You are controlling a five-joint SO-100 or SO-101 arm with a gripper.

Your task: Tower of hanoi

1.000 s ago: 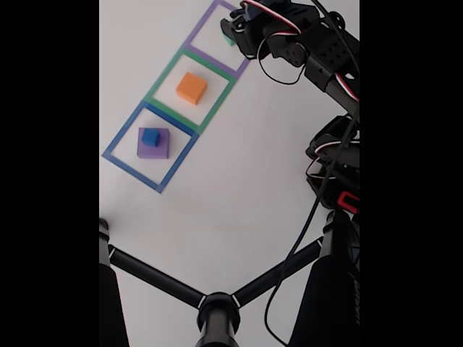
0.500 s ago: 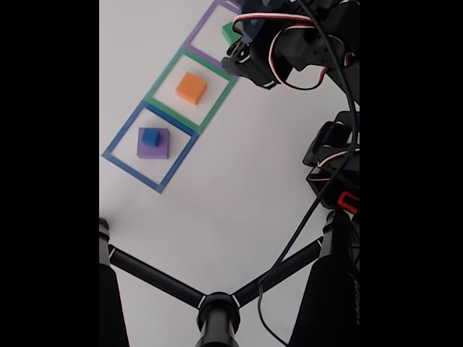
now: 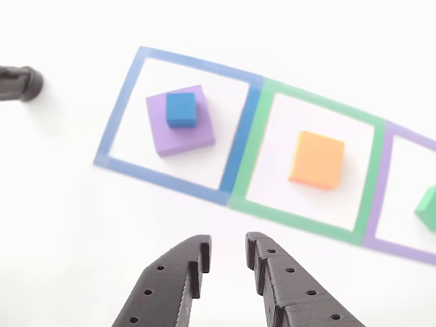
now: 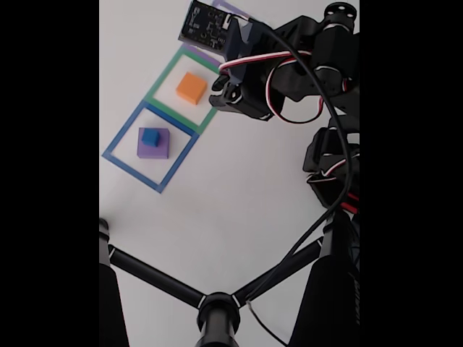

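Bench: you have a plain white bench (image 3: pixel 68 225), with three taped squares in a row on it.

Other view, squares: from left to right you see the blue outline (image 3: pixel 112 126), the green outline (image 3: pixel 248 153) and the purple outline (image 3: pixel 380 184), each sharing an edge with the next.

Other view, blocks: your purple block (image 3: pixel 194 136) lies inside the blue outline, with the blue block (image 3: pixel 181 110) stacked on its upper left part. The orange block (image 3: pixel 317 159) sits alone in the green outline. The green block (image 3: pixel 429 208) is in the purple outline, cut off by the right edge.

Other view, fingers: your gripper (image 3: pixel 227 252) comes in from the bottom edge. The two black fingers (image 3: pixel 180 279) are slightly apart, with bare bench showing in the narrow gap. They hold nothing and sit on the near side of the blue and green outlines.

Other view, corner: a dark rod end (image 3: pixel 20 83) pokes in at the left edge.

Fixed view, layout: the same row runs diagonally here. The blue block (image 4: pixel 150 136) is on the purple block (image 4: pixel 154 148), and the orange block (image 4: pixel 192 87) is in the next square.

Fixed view, arm: your arm (image 4: pixel 289 79) reaches in from the right, with its head over the far end of the row. You cannot tell the fingers' state here.

Fixed view, foreground: a black stand (image 4: pixel 217 307) with spreading legs fills the bottom.
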